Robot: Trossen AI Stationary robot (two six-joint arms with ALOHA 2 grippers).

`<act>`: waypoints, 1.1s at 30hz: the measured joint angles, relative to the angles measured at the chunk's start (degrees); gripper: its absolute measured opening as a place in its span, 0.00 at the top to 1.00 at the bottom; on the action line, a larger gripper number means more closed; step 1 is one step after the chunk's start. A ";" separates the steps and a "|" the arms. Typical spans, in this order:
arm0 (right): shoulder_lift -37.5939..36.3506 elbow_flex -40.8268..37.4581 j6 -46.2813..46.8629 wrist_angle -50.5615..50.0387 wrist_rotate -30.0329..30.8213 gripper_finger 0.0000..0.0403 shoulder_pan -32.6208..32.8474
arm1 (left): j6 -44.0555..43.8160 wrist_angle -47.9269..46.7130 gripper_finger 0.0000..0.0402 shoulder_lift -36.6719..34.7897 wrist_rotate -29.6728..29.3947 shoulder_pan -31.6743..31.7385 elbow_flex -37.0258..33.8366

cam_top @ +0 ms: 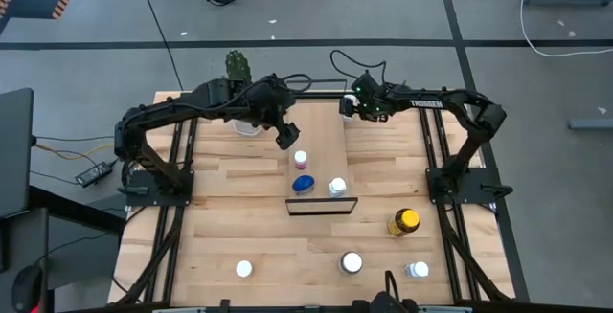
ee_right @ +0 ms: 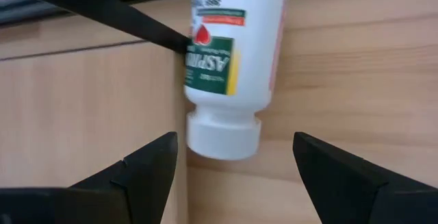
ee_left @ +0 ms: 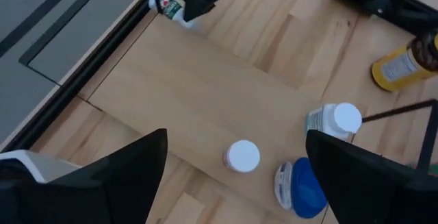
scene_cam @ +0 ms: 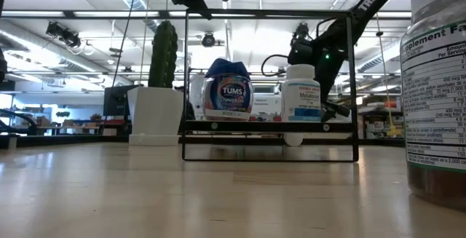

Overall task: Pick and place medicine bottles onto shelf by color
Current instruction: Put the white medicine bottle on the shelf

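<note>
The shelf [cam_top: 321,131] lies lengthwise in mid-table. On its near half stand a pinkish bottle [cam_top: 301,159], a blue-lidded bottle [cam_top: 304,184] and a white bottle [cam_top: 337,187]. A white aspirin bottle [ee_right: 233,66] with a green label lies on its side at the shelf's far right corner, beside the black wire rail [ee_right: 102,8]. My right gripper [ee_right: 235,138] hangs open just over it, a finger on either side of the cap and clear of it. My left gripper [cam_top: 286,139] hovers open above the shelf's left edge, over the pinkish bottle [ee_left: 241,155].
On the table's near part stand an amber bottle with a yellow cap [cam_top: 404,221] and three white-capped bottles [cam_top: 244,269], [cam_top: 351,262], [cam_top: 417,270]. A cactus in a white pot [cam_top: 244,112] stands at the far left, under my left arm.
</note>
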 joint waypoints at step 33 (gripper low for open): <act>2.56 -0.02 -10.90 2.23 4.96 0.32 -1.61 | -3.22 -2.64 0.12 0.02 -0.20 0.08 0.00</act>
